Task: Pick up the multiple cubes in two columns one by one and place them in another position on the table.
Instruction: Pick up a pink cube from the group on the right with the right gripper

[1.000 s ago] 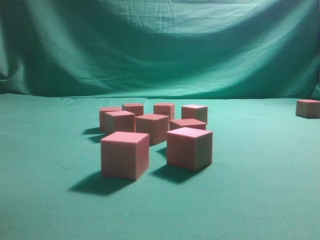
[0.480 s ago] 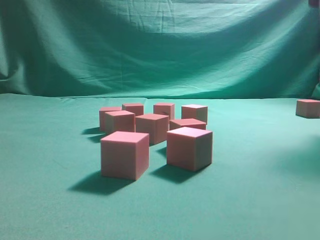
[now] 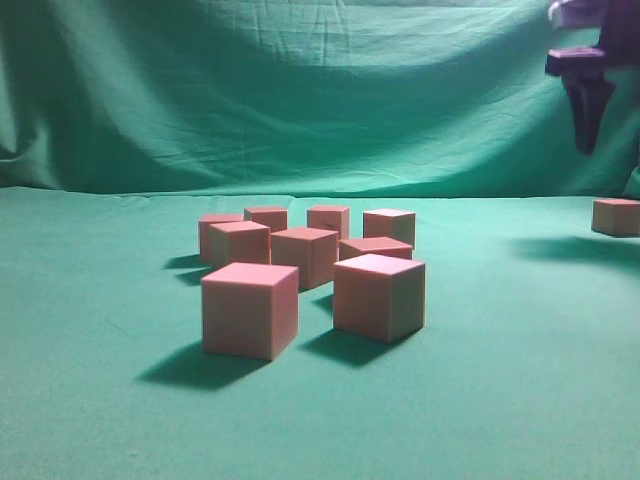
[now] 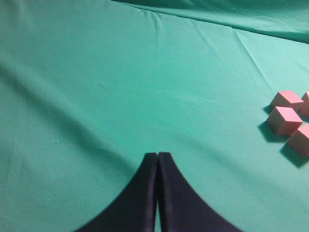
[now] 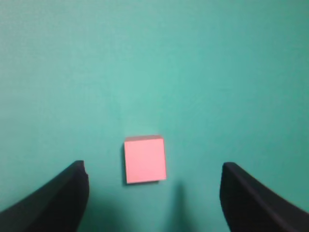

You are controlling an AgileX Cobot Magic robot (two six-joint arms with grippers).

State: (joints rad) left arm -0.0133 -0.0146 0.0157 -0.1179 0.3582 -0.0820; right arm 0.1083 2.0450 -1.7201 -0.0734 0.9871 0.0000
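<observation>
Several pinkish-red cubes (image 3: 250,308) stand clustered in two rough columns on the green table (image 3: 100,400). One more cube (image 3: 615,216) sits alone at the far right. My right gripper (image 3: 588,130) hangs high above that lone cube, at the upper right edge of the exterior view. In the right wrist view the right gripper (image 5: 153,166) is open and empty, and the single cube (image 5: 145,159) lies on the cloth below, between its jaws. My left gripper (image 4: 158,155) is shut on nothing over bare cloth, with four cubes (image 4: 285,119) off to its right.
A draped, wrinkled green backdrop (image 3: 300,90) closes off the far side of the table. Bare cloth stretches left of the cluster, in front of it, and between the cluster and the lone cube.
My right gripper has come into the exterior view at the upper right. Its shadow now falls on the table beside the lone cube. The cubes have not moved.
</observation>
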